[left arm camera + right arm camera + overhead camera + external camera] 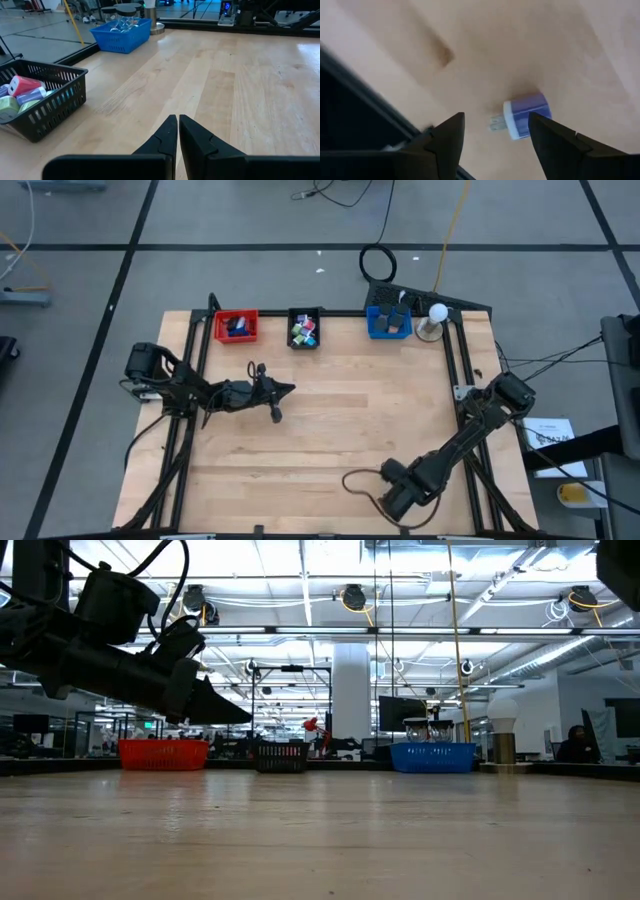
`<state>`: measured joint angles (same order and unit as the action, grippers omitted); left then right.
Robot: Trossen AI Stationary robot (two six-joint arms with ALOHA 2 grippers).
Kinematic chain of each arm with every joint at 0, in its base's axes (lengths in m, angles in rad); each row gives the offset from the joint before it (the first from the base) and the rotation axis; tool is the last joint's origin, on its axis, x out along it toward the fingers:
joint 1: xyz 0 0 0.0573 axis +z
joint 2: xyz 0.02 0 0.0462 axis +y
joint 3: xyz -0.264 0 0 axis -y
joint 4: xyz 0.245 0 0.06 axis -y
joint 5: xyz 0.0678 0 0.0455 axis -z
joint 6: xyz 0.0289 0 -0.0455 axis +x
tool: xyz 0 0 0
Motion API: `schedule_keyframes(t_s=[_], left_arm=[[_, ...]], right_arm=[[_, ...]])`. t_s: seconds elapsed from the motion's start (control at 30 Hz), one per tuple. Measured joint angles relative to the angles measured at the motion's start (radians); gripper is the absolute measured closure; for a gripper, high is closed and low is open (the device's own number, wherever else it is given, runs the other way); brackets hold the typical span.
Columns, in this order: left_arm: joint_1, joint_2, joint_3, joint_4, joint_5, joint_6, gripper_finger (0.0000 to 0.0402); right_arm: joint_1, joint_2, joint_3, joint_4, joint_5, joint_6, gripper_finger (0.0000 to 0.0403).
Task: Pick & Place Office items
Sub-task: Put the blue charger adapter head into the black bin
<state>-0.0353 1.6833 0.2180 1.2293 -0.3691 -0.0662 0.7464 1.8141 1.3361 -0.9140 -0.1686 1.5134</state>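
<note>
Right wrist view: my right gripper (495,131) hangs part open over blue-and-white plug adapter (523,120) lying on desk (485,45) near front edge, nothing held. Left gripper (178,131) shut, empty, mid-desk. Risk, I judge: off-centre closing nudges adapter over edge.

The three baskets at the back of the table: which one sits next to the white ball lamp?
The blue plastic basket. It stands right beside the white ball lamp at the right end, while the black basket sits in the middle and the red basket at the left.
</note>
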Motion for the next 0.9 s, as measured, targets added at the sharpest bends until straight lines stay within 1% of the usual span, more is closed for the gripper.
schedule_keyframes(t_s=[0.13,0.23,0.3,0.43,0.6,0.73,0.9], left_arm=[[0.0,0.0,0.0,0.0,0.0,-0.002,0.0376],[0.0,0.0,0.0,0.0,0.0,-0.003,0.0376],[0.0,0.0,0.0,0.0,0.0,-0.003,0.0376],[0.0,0.0,0.0,-0.002,0.0,-0.007,0.0376],[0.0,0.0,0.0,-0.005,0.0,-0.011,0.0376],[0.0,0.0,0.0,-0.006,0.0,-0.014,0.0376],[0.0,0.0,0.0,-0.006,0.0,-0.014,0.0376]], right_arm=[[0.002,0.0,-0.001,-0.101,-0.033,0.124,0.0186],[0.009,0.0,-0.017,-0.099,-0.041,0.199,0.0186],[0.016,0.0,-0.039,-0.056,-0.041,0.226,0.0186],[0.024,0.0,-0.111,0.088,-0.042,0.274,0.0187],[0.027,0.0,-0.18,0.212,-0.045,0.25,0.019],[0.028,-0.001,-0.189,0.234,-0.05,0.191,0.0213],[0.025,-0.001,-0.19,0.241,-0.056,0.132,0.0272]])
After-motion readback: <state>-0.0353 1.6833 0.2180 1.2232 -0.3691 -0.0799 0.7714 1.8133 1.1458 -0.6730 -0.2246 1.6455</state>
